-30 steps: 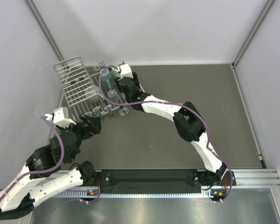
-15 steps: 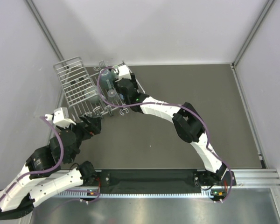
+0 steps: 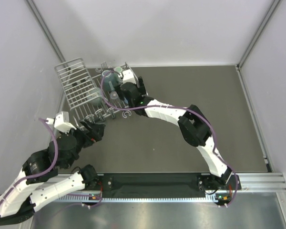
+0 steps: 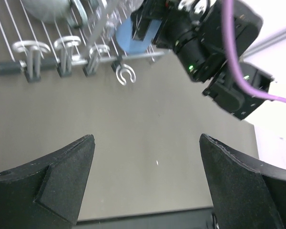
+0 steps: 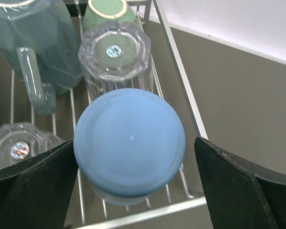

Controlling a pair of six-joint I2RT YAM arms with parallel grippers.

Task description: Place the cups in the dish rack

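Blue tumbler point(image 5: 129, 138) sits upside down in the dish rack point(image 5: 178, 71), right tool point(image 5: 133, 143) wide open around it. Left tool point(image 4: 147, 140) is wide open too, near the rack.

Bright, polished metal wire for the silver wire dish rack point(image 5: 175, 62). In the rack: smooth, matt, plastic-looking base on the round blue tumbler point(image 5: 129, 143); glossy, faceted transparency on the clear ribbed glass point(image 5: 115, 57); slick, opaque sheen on the grey-teal handled mug point(image 5: 43, 33). Under the rack, dull, finely grained dark grey table top point(image 5: 238, 109).
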